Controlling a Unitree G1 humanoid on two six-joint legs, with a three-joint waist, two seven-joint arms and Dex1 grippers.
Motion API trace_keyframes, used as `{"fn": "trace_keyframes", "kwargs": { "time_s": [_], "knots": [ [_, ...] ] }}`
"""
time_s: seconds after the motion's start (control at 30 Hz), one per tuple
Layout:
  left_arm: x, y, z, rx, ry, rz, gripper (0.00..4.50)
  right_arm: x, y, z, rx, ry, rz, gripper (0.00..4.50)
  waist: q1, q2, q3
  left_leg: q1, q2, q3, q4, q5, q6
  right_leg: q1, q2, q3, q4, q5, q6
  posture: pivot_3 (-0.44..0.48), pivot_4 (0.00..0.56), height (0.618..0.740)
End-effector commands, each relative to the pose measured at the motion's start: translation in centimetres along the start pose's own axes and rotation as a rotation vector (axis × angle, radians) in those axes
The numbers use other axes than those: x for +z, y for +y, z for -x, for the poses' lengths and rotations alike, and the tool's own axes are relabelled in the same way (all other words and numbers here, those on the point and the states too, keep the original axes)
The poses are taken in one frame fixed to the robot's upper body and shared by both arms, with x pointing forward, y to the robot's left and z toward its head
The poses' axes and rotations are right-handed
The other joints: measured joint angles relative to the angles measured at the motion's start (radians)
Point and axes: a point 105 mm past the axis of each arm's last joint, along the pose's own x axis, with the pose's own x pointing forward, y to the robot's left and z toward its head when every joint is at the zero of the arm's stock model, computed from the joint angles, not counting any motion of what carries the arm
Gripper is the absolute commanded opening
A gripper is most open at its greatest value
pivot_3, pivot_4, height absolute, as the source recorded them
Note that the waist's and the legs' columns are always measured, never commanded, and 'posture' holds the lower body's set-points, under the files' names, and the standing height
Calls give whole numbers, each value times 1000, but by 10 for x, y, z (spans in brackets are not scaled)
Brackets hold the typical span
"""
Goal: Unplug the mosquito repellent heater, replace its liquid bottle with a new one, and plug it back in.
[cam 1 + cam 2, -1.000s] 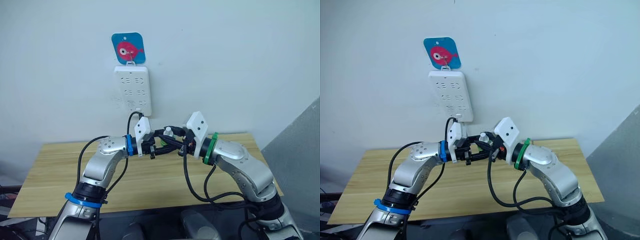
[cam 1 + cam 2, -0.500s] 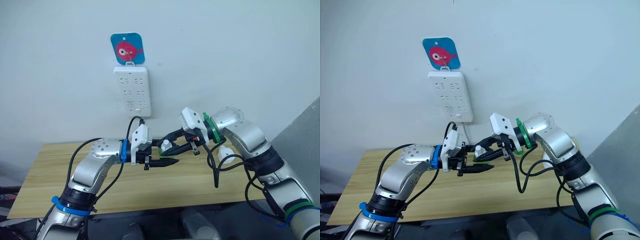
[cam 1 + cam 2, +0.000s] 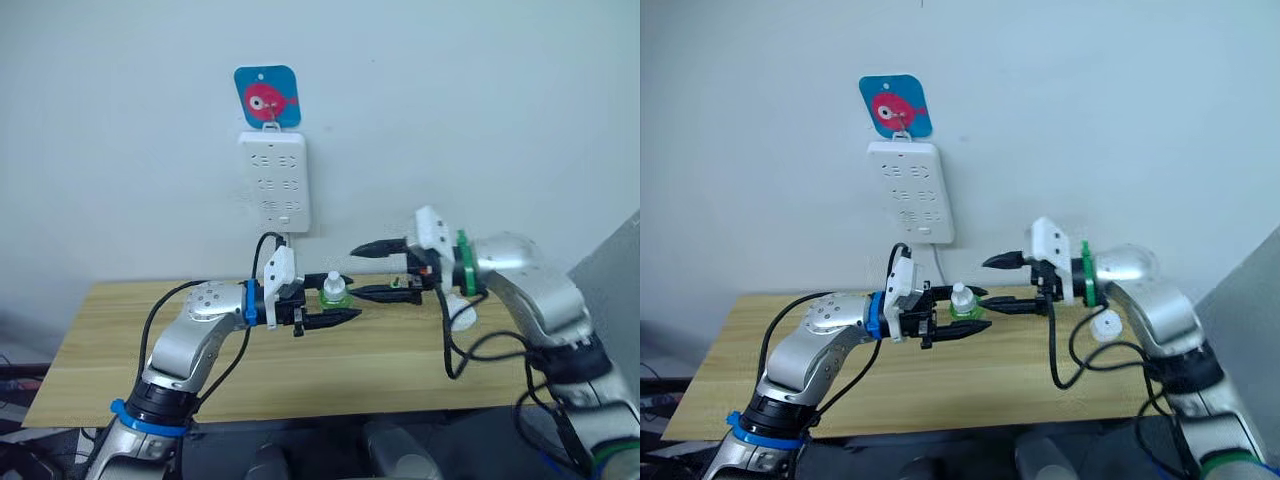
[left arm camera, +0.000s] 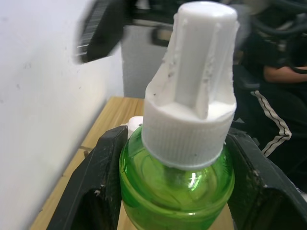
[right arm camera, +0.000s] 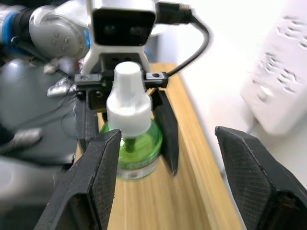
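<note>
Wall: plain pale wall point(image 3: 480, 110) behind everything, a tall white power strip point(image 3: 274, 182) hanging flat on it under a blue tag point(image 3: 267, 96) with a pink fish.
Table: light wooden table point(image 3: 120, 340) pushed up against the wall, both arms reaching in above it.
Right gripper: right gripper point(image 3: 377, 270) is partly open and empty, one black finger high, one low, pointing toward the bottle and standing just off it.
Left gripper: left gripper point(image 3: 335, 305) has its two black fingers clamped on either side of the bottle's green belly; the left wrist view shows both fingers point(image 4: 98, 177) pressed against the glass.
Bottle: green bottle point(image 3: 333, 290) with a white ribbed cap point(image 4: 196, 81) sits upright in that grip, held up over the table between the two arms, below the power strip.
Heater: a small white round piece point(image 3: 459, 313) lies on the table near the wall, beside the right forearm and partly behind it; it looks like the heater, but it is too small to tell for sure.
Cable: a black cable point(image 3: 262, 248) loops up from the left wrist, near the lower end of the power strip.
</note>
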Motion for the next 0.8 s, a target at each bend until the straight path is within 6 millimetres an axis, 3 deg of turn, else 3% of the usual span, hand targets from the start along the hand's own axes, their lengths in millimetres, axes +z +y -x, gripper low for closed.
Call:
{"fn": "trace_keyframes", "kwargs": {
  "time_s": [0.03, 0.27, 0.43, 0.67, 0.8],
  "knots": [
    [8, 4, 0, 17, -27, -46, 2362, 19, 13, -10, -113, -80, 15, 3237, -7, 1, 0, 0, 1, 0, 0, 0, 0, 0, 1, 1, 0, 0, 0, -260, 76, 733],
    [6, 5, -2, 7, -29, -52, 2362, 19, 8, -37, -205, -84, 22, 3237, -15, 2, -2, 1, 0, 4, 2, 0, 0, 0, 1, 5, 1, 0, 1, -271, 68, 733],
    [5, 5, -4, 6, -34, -56, 2362, 14, -1, -41, -209, -52, 32, 3237, -15, 2, -4, 1, 0, 4, 1, 0, 0, -1, 1, 5, 0, 0, 1, -265, 63, 733],
    [3, 4, -1, 15, -32, -57, 2362, 9, -8, -7, -175, 5, -3, 3237, -7, 2, -4, -1, 0, 4, 0, 0, 0, -2, 0, 4, 0, 0, 1, -256, 59, 733],
    [1, 5, 0, 19, -30, -56, 2362, 5, 1, 15, -93, 76, -3, 3237, -4, 2, -4, 0, 0, 4, 0, 0, 0, -2, 0, 4, 0, 0, 1, -260, 57, 733]
  ]
}}
